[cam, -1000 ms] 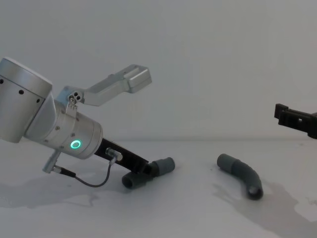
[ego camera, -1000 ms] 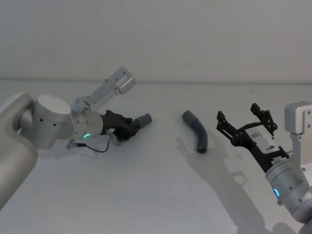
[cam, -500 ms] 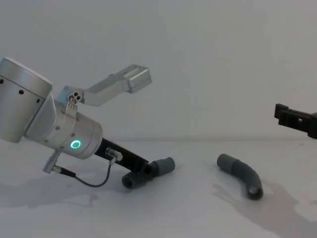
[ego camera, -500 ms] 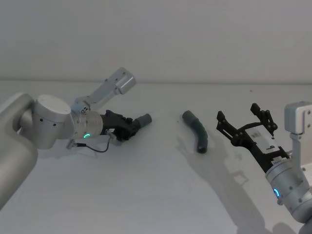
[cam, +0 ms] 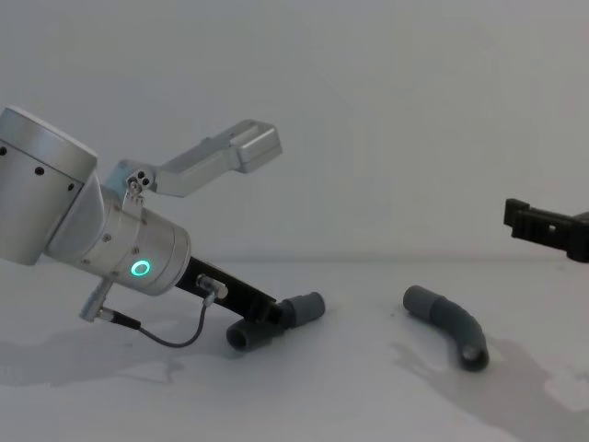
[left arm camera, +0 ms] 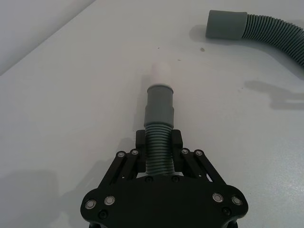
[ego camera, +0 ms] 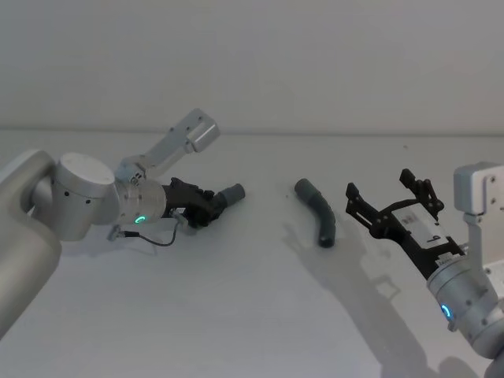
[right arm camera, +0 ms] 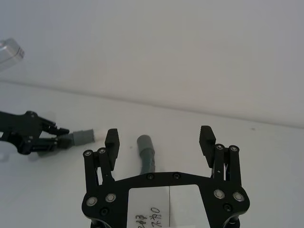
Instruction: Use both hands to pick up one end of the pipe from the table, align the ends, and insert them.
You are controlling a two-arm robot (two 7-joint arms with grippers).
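Note:
On the white table (ego camera: 236,315) lie two curved dark grey ribbed pipe pieces. My left gripper (ego camera: 206,206) is low on the table at the left, shut on the ribbed part of the left piece (left arm camera: 159,123). That piece's smooth grey cuff (left arm camera: 159,100) points toward the other piece. The second piece (ego camera: 319,216) lies free near the middle, its cuff (cam: 421,299) at the far end. My right gripper (ego camera: 386,189) hovers open to the right of it, holding nothing; in the right wrist view the piece (right arm camera: 147,156) lies ahead between the fingers (right arm camera: 112,137).
A plain pale wall rises behind the table's far edge. A thin black cable (cam: 175,339) loops under the left wrist (cam: 120,253), close to the surface. Bare white tabletop spreads in front of both pipe pieces.
My right gripper has shifted slightly left, toward the free pipe piece. The left gripper and both pieces have stayed where they were.

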